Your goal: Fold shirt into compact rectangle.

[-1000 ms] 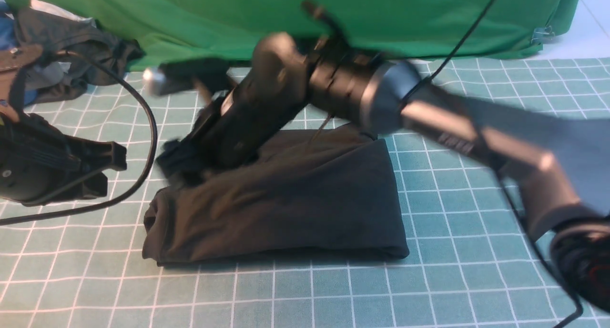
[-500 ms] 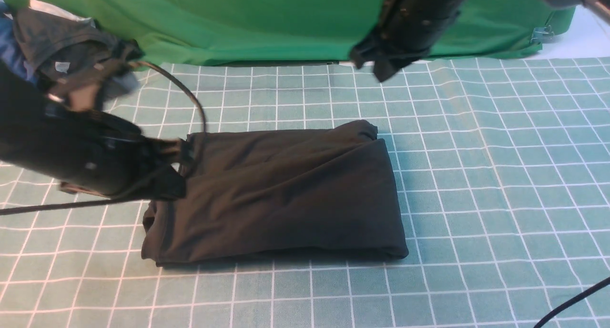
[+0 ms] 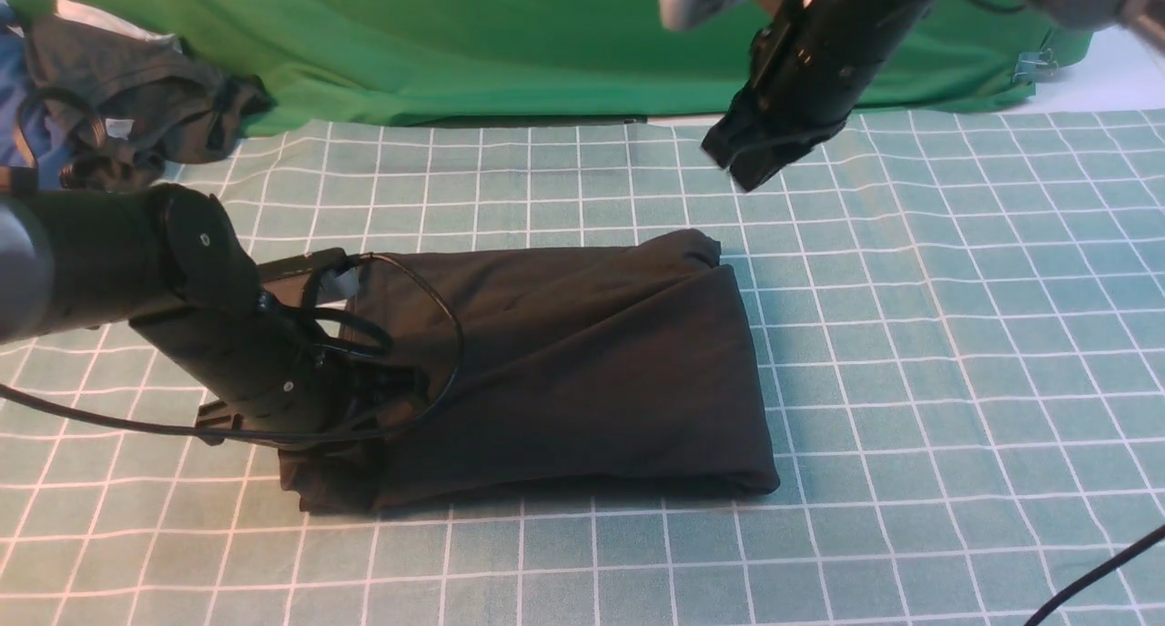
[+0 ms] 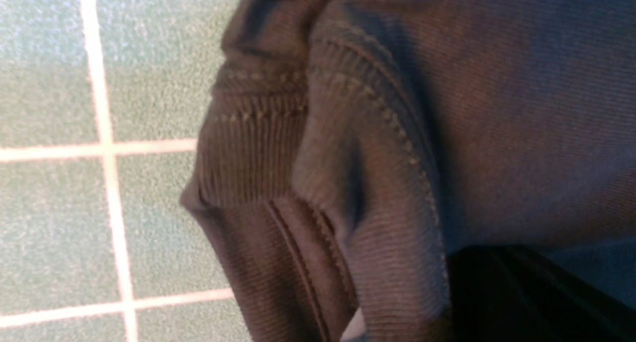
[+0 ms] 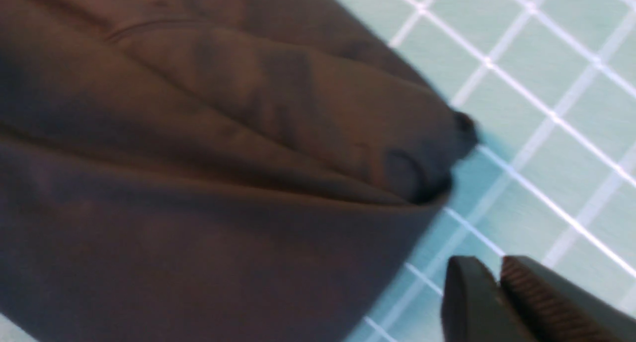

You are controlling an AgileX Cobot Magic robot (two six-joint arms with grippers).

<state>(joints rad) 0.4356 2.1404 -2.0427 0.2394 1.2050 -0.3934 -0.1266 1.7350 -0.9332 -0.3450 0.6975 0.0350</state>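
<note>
The shirt (image 3: 564, 362) lies folded into a rough rectangle in the middle of the desk (image 3: 910, 380), on a teal mat with a white grid. Its right edge is fairly straight; its left end is bunched and uneven.

The left end effector (image 3: 355, 426) is down at the shirt's near-left corner, pressed against the fabric. From the front its fingertips are hidden by the arm body and by the dark cloth around them. The left wrist view shows the shirt's ribbed cuff or hem (image 4: 258, 148) with its stitched seams very close to the camera, lying over the grid mat, and a dark shape low in that picture. The jaws are closed right down; whether any fabric is pinched between them cannot be told. A black cable (image 3: 428, 298) loops from the left arm over the shirt's left part.

The right end effector (image 3: 742, 157) hangs in the air above the far side of the desk, well apart from the shirt and touching nothing. In the right wrist view its 2 fingers (image 5: 526, 292) stand nearly together with only a thin slit between them, empty, above the mat just beside the shirt's rounded corner (image 5: 427, 163).

At the far left corner lies a heap of other clothes (image 3: 127, 89), and a green cloth (image 3: 455, 35) hangs behind the desk.
</note>
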